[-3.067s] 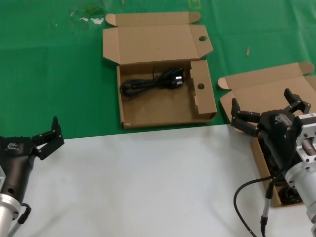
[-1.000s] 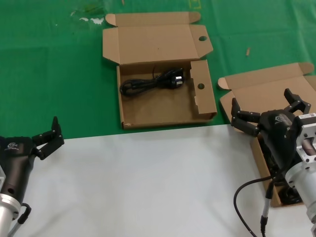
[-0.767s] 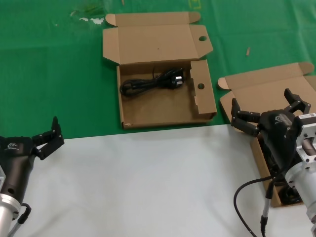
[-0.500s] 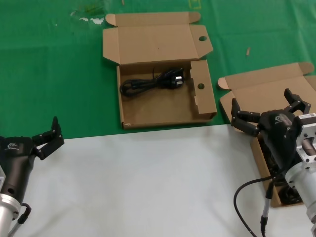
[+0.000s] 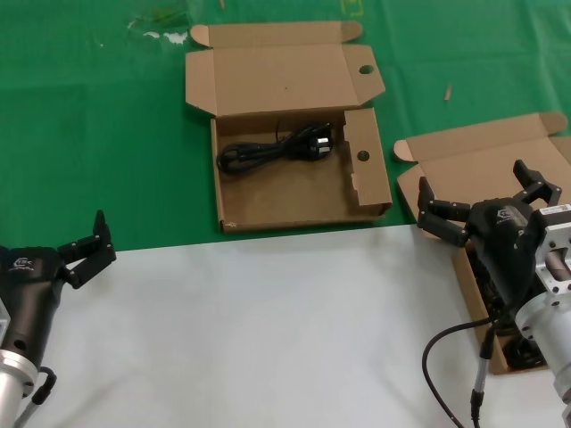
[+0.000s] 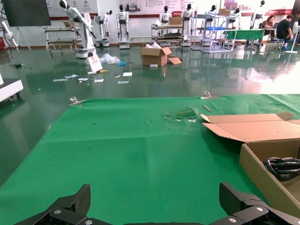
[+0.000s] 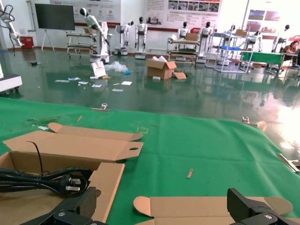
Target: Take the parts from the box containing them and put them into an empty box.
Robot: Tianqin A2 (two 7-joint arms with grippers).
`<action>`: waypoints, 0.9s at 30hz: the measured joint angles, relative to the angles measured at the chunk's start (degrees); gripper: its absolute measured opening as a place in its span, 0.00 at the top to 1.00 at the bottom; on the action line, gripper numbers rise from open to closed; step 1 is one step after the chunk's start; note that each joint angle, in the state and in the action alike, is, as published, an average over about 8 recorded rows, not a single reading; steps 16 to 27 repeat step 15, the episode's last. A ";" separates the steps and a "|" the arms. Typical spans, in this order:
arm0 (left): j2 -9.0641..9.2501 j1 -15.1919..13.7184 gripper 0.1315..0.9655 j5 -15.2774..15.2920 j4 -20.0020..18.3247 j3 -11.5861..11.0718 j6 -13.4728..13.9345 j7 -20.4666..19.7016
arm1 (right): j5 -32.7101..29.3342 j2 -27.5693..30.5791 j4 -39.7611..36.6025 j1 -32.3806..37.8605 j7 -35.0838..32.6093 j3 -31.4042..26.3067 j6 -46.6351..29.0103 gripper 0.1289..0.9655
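Overhead, right hand (image 5: 482,198) open, above plain box (image 5: 446,160)

No text reads clearly anywhere (arm logos and wall posters illegible).

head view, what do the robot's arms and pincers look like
Both arms have black housings with a small pale logo, ending in black two-finger pincers: left pincer, right pincer. Behind the black sections sit silver metal cylinders. A black cable loops beside the right arm.
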 joint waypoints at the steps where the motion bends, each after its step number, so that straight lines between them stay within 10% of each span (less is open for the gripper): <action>1: 0.00 0.00 0.00 0.00 0.00 0.00 0.00 0.00 | 0.00 0.00 0.00 0.00 0.00 0.00 0.00 0.00; 27: 0.00 0.00 0.00 0.00 0.00 0.00 0.00 0.00 | 0.00 0.00 0.00 0.00 0.00 0.00 0.00 0.00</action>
